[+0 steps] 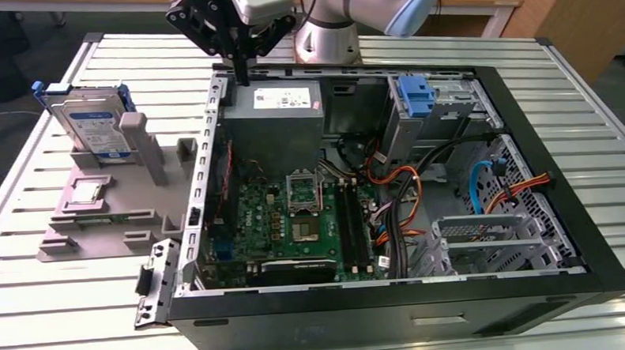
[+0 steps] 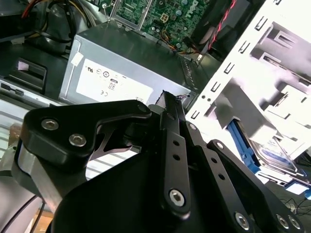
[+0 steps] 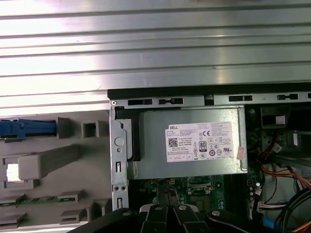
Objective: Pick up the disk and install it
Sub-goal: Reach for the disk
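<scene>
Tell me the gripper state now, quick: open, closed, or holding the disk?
Gripper: closed, holding nothing. The disk stands upright in the grey holder, apart from the gripper.

Blue-framed silver disk [image 1: 91, 128], green motherboard [image 1: 293, 215], black case [image 1: 403, 307]

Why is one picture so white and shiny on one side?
In the second wrist view, glare washes the grey stand holding the disk nearly white; in the first wrist view, the metal table shines in bright stripes; the exterior view is evenly lit.
</scene>
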Controlling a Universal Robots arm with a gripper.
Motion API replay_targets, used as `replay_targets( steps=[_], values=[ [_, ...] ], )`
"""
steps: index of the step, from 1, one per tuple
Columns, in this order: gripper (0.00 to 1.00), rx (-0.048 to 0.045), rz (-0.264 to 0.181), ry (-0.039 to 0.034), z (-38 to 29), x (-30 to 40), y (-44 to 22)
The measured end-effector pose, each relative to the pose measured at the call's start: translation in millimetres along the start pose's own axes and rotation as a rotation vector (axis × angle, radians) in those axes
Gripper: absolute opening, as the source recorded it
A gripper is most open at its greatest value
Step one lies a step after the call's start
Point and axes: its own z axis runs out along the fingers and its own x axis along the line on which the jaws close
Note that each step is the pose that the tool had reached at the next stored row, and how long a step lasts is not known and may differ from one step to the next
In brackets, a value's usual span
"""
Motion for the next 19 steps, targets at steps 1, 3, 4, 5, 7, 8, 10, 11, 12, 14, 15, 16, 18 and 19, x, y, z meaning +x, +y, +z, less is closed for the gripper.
replay_targets(
  steps=[1, 3, 4, 5, 7, 8, 10, 11, 12, 14, 15, 16, 18, 19],
  values=[
    [0.1, 0.0, 0.0, 0.0, 0.0, 1.2, -0.1],
    [0.1, 0.0, 0.0, 0.0, 0.0, 3.7, -0.3],
    [0.1, 0.0, 0.0, 0.0, 0.1, 4.9, -0.4],
    [0.1, 0.0, 0.0, 0.0, 0.1, 6.1, -0.5],
    [0.1, 0.0, 0.0, 0.0, 0.2, 8.2, -0.6],
    [0.1, 0.0, 0.0, 0.0, 0.3, 9.1, -0.7],
    [0.1, -0.0001, 0.0, 0.0, 0.4, 10.9, -0.9],
    [0.1, 0.0, 0.0, 0.0, 0.5, 11.7, -0.9],
    [0.1, -0.0001, 0.0, -0.0001, 0.6, 12.4, -1.0],
    [0.1, 0.0, 0.0, 0.0, 0.7, 13.5, -1.1],
    [0.1, 0.0, 0.0, 0.0, 0.8, 14.2, -1.1],
    [0.1, 0.0001, 0.0, 0.0001, 0.7, 15.1, -1.2],
    [0.1, 0.0, 0.0, 0.0, 0.8, 16.8, -1.3],
    [0.1, 0.0, 0.0, 0.0, 0.9, 17.5, -1.4]
  ],
)
